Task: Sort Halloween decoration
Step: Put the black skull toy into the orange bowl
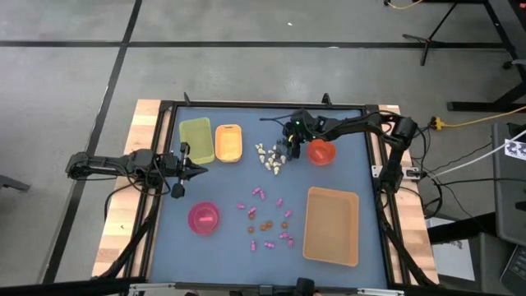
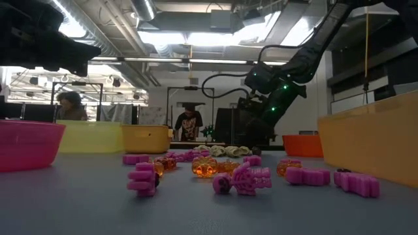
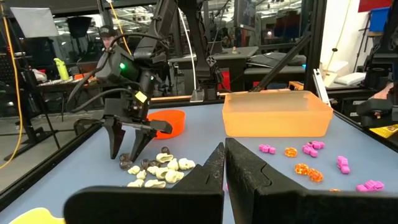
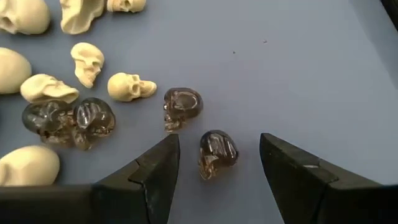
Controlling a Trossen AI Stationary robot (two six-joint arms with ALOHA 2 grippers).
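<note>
Robotics lab or workshop — large open hall. Concrete floor (image 1: pixel 246 25) with dark seams around wood-edged table (image 1: pixel 148 111). Exposed ducts and strip lights (image 2: pixel 196 36) overhead, black metal frames, loose cables, tripod legs (image 1: pixel 436 37). Two people (image 2: pixel 189 124) at workstations in background — monitors, cluttered benches behind them.

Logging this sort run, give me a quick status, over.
Right gripper open, straddling a dark grey skull. Left gripper shut, waiting at table's left. Nothing in the way.
</note>
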